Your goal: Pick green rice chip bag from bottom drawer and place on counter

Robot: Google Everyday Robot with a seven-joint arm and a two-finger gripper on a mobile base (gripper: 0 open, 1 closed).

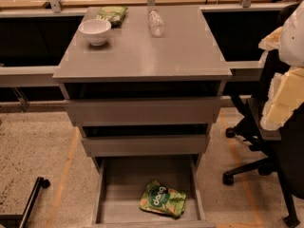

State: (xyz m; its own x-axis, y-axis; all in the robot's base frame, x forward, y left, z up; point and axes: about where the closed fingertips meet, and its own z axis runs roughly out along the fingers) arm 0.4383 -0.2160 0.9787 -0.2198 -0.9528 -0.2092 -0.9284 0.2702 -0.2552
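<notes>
- Green rice chip bag [162, 198]: crinkly bright green snack pouch with a dark green round logo, white lettering and pinkish-orange patches. It lies flat, logo up, on the drawer floor toward the front right. It's close to the right wall; I can't tell if it touches.
- Bottom drawer [122, 179]: narrow shallow grey box with thin side walls, pulled out toward me. I see nothing in it but the bag.
- Upper drawers [142, 110]: two wider flat-fronted grey ones, stepped back above the open one. Neither covers the bag, so I'd judge a top-down reach workable.
- Counter [156, 56]: broad matte grey top slab of the cabinet.
  - At back left it holds a round white bowl [95, 31], with a duller pale green bag [112, 14] just behind it.
  - A clear plastic bottle [155, 23] lies on its side at back centre.
  - I'd aim the drop at the front-right stretch.
- Gripper [281, 101]: pale cream-yellow, at the right edge of view, up around counter height and well apart from the bag. It's released. The bag is not in it.
- Black office chair [256, 141]: just right of the cabinet, under the arm. Possible snag on the way down.
- Progress: early. The drawer is open and the bag is exposed. Reach, grasp, lift and place are all left.
</notes>
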